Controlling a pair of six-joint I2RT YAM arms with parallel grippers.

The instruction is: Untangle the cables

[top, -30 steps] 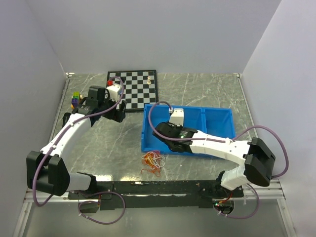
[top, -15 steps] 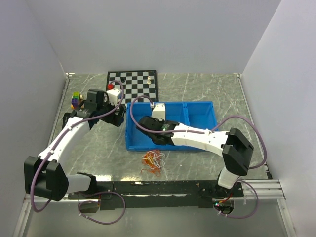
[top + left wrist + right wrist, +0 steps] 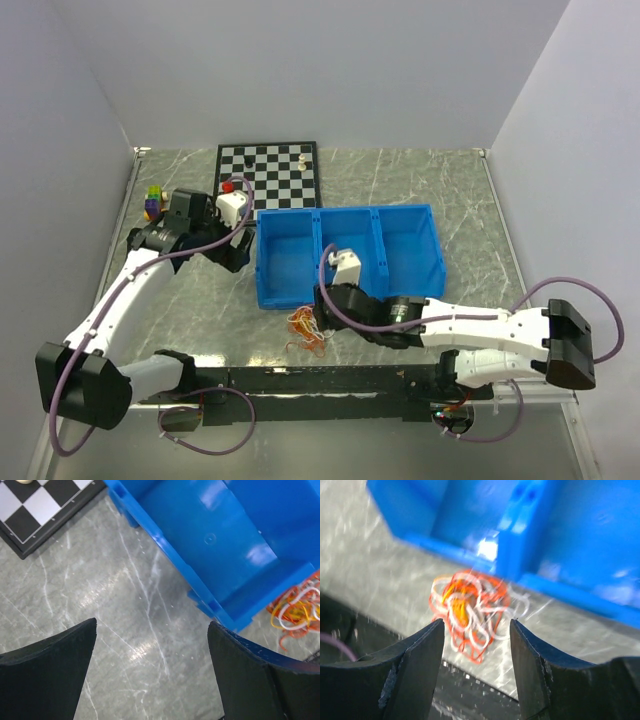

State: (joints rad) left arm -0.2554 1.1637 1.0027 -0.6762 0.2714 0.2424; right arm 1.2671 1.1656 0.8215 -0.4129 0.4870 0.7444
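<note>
Right pincer (image 3: 476,626) has swung back off the blue bin (image 3: 290,297) to hover, jaws apart, over the cables (image 3: 310,330) bunched on the desk (image 3: 400,180) just near of it, so a grab looks next; left pincer (image 3: 152,625) wide apart, empty.

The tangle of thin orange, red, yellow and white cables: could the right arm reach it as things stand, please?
Probably yes: the right pincer hangs open facing the cable tangle, which lies beside the blue plastic bin, nothing between them.
</note>
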